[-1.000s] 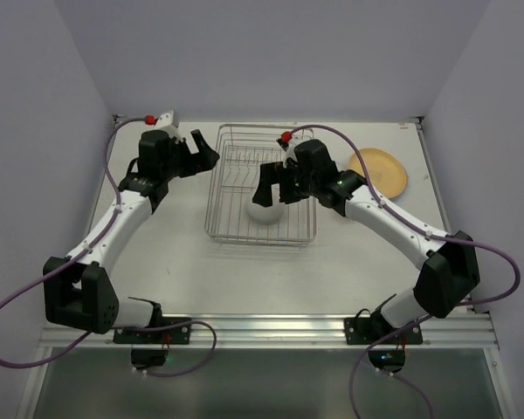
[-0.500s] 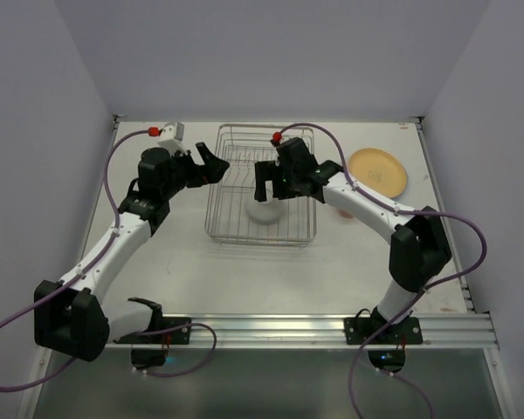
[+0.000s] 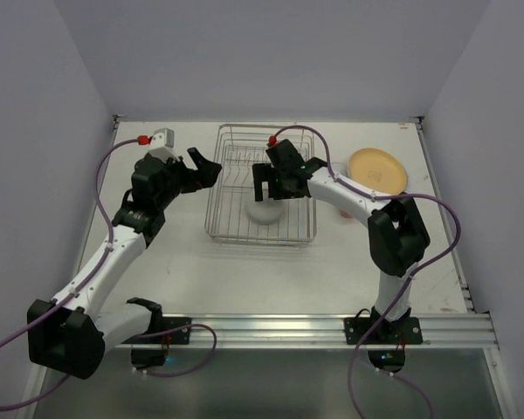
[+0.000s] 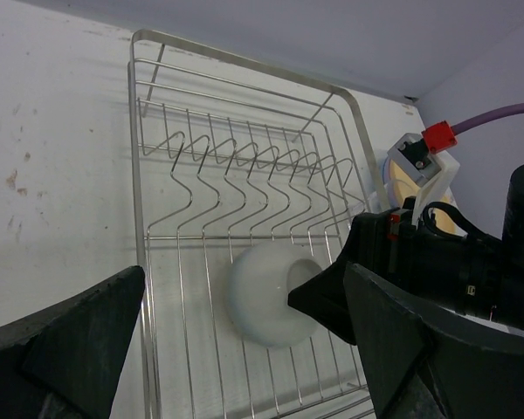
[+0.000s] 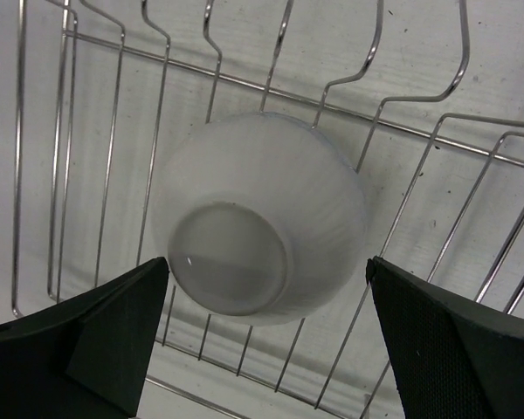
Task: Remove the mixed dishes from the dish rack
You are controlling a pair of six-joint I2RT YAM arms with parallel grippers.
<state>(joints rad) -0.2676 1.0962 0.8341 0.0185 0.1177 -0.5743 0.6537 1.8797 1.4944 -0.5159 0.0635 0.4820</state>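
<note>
Right wrist view: the right gripper (image 5: 266,262) hangs with its jaws spread wide on either side of the white bowl (image 5: 258,227), gripping nothing. The bowl lies base-up on the wire floor at the near end of the dish rack (image 3: 244,166). The left gripper (image 3: 201,166), equally wide, hovers at the rack's left rim. Farther right, a yellow-orange plate (image 3: 377,171) lies flat on the table (image 3: 183,262).
</note>
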